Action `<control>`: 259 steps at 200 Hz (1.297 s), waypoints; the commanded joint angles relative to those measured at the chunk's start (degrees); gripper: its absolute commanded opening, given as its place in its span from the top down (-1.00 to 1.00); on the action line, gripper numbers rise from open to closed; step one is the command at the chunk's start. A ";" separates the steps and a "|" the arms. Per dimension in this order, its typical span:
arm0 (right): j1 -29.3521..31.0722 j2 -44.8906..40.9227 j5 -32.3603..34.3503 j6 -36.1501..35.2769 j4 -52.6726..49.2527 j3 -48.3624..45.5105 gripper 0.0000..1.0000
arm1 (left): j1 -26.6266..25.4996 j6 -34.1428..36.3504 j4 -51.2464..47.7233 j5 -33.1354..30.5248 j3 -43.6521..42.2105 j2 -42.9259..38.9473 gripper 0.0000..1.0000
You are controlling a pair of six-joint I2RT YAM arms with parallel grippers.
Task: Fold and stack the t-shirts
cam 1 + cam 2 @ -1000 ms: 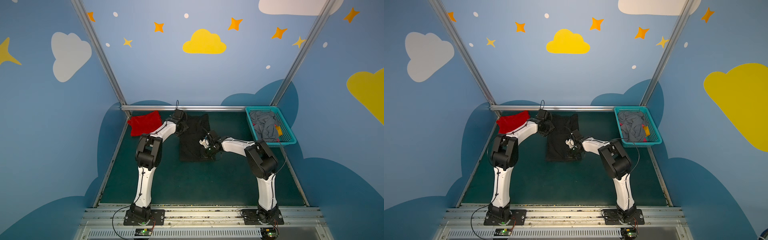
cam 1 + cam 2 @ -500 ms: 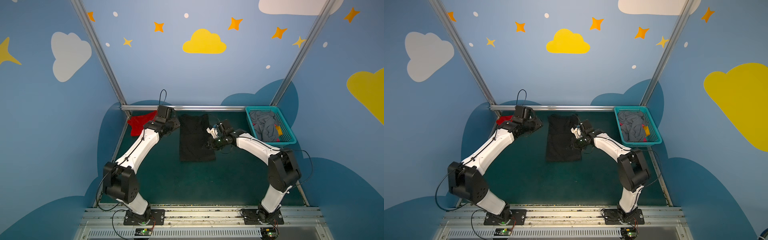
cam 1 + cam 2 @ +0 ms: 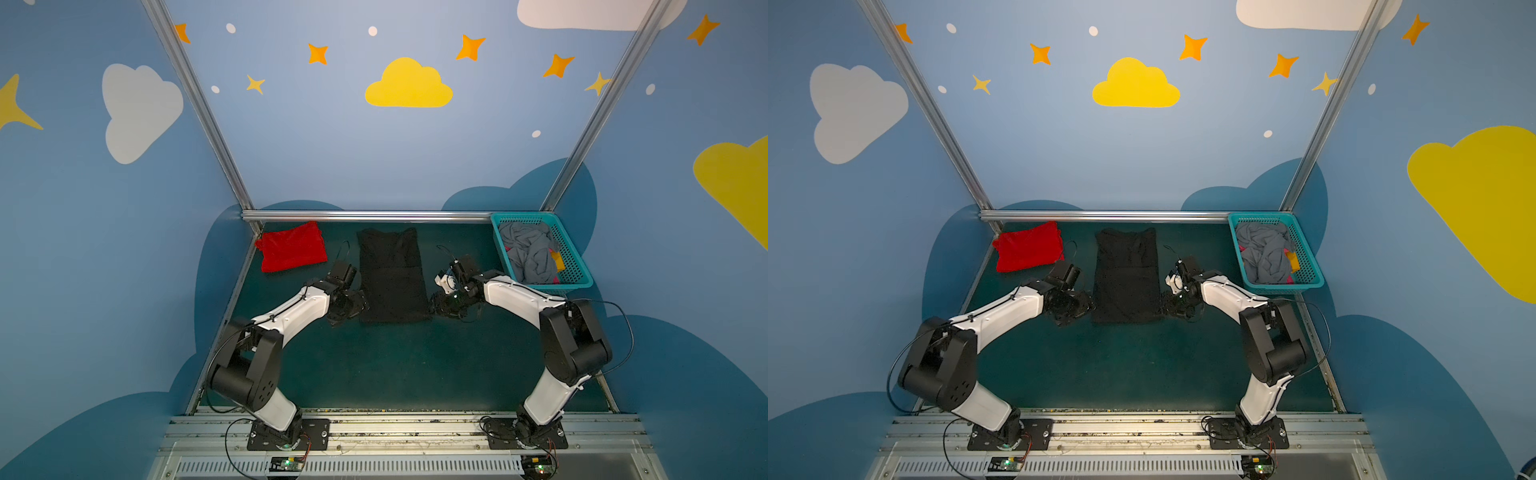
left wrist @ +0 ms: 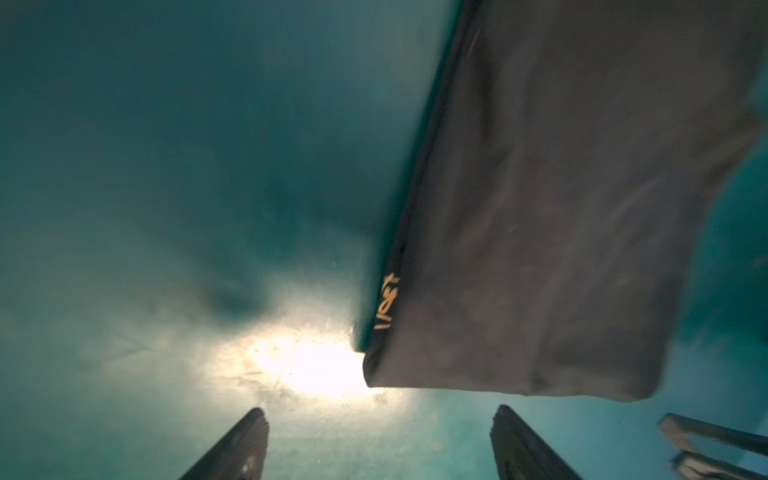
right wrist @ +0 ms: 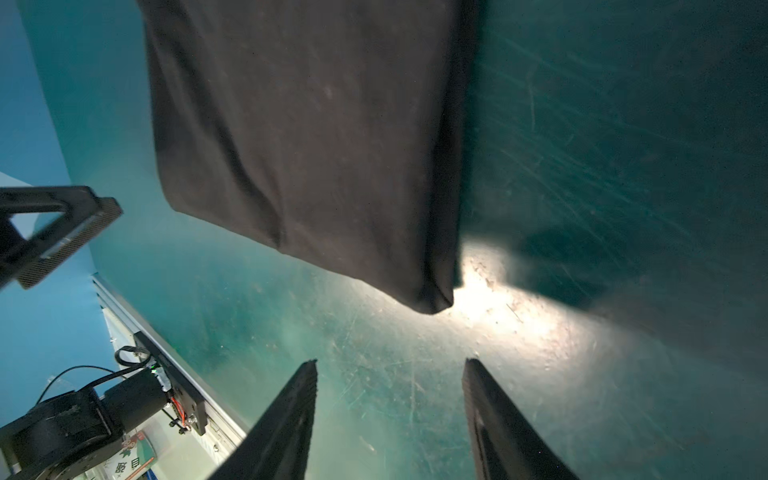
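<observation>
Black shirt [image 3: 392, 274], a long folded strip, lies flat on the mat [image 3: 395, 365]. The red shirt [image 3: 293, 251] lies apart at its left. The left gripper [image 4: 380, 444] and right gripper [image 5: 390, 415] flank its near corners, jaws spread and empty.

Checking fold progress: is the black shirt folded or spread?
Partly folded: black t-shirt lies flat as a narrow long strip, no sleeves sticking out.

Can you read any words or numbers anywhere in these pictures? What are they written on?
Nothing reads clearly.
Cream handwriting on the edge of the black t-shirt, left wrist view: sideways, blurred, unreadable.
Printed label, right wrist view: cut off, too small to read; what it sits on is unclear.
Painted walls: only stars and clouds, no words.
</observation>
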 commanded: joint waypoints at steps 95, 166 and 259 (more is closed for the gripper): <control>-2.29 8.16 -4.52 3.27 7.98 -0.28 -0.16 | -0.72 -6.24 12.93 4.54 -4.65 7.50 -0.32; -2.31 10.19 -6.71 6.64 10.99 -2.61 0.36 | -1.28 -6.59 13.30 5.11 -3.86 9.37 0.16; -2.03 7.52 -7.06 7.33 11.50 -4.88 1.00 | -2.66 -7.18 11.57 4.38 -3.94 7.36 0.78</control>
